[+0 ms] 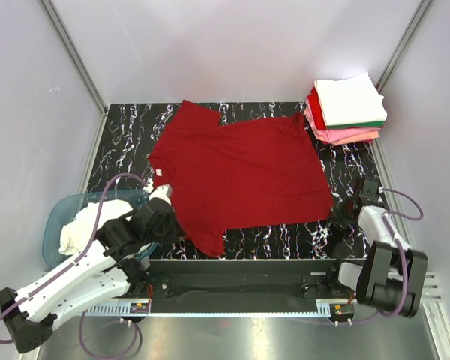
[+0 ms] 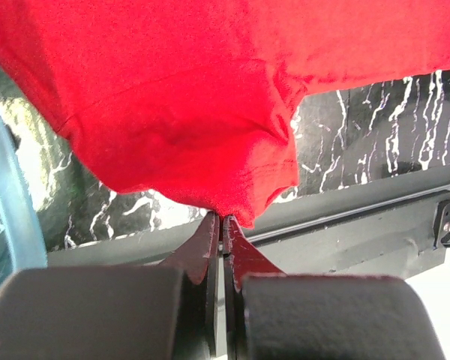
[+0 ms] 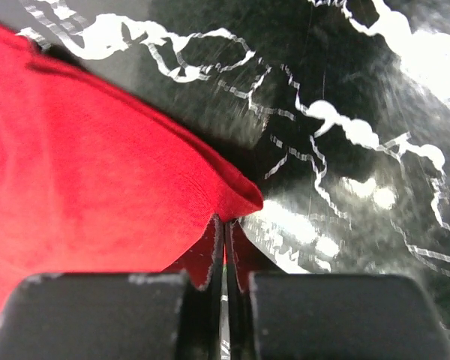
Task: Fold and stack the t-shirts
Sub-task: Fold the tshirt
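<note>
- A dark red t-shirt (image 1: 240, 176) lies spread nearly flat across the black, white-veined desk (image 1: 127, 135). Its collar end points to the left side and its bottom hem to the right.
- One sleeve reaches toward the far edge of the desk; the other hangs toward the near edge, close to the arm bases.
- The left claw (image 2: 222, 219) is fully closed, its two fingers pressed together on a bunched fold of the shirt's red fabric at the near left, by the collar end.
- The right claw (image 3: 225, 223) is likewise closed tight, pinching the shirt's near right corner, where the hem comes to a point just above the marbled surface.
- A stack of folded t-shirts (image 1: 349, 101) sits at the far right corner of the desk, right beside the spread shirt. A white one is on top, with green, red and pink layers showing beneath.
- A teal plastic tub (image 1: 54, 225) stands off the desk's near left edge, beside the left arm, with a crumpled white cloth (image 1: 86, 225) inside it.
</note>
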You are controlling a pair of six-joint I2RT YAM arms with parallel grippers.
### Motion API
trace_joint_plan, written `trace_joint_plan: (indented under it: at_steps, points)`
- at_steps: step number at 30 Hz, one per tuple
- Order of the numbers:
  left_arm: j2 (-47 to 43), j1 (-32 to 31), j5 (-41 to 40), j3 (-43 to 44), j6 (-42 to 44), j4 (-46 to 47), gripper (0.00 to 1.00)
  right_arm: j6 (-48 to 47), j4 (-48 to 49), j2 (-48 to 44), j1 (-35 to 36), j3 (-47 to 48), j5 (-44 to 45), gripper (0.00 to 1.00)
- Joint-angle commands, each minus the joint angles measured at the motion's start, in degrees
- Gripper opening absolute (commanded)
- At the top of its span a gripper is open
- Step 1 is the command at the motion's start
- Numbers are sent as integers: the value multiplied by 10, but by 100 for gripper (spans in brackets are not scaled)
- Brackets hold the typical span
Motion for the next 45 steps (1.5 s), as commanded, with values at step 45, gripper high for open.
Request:
trace_joint_plan:
  at_steps: [45]
  points:
    - [481,301,67,497,392,-21,0,-51,3,189,26,299,-144,0]
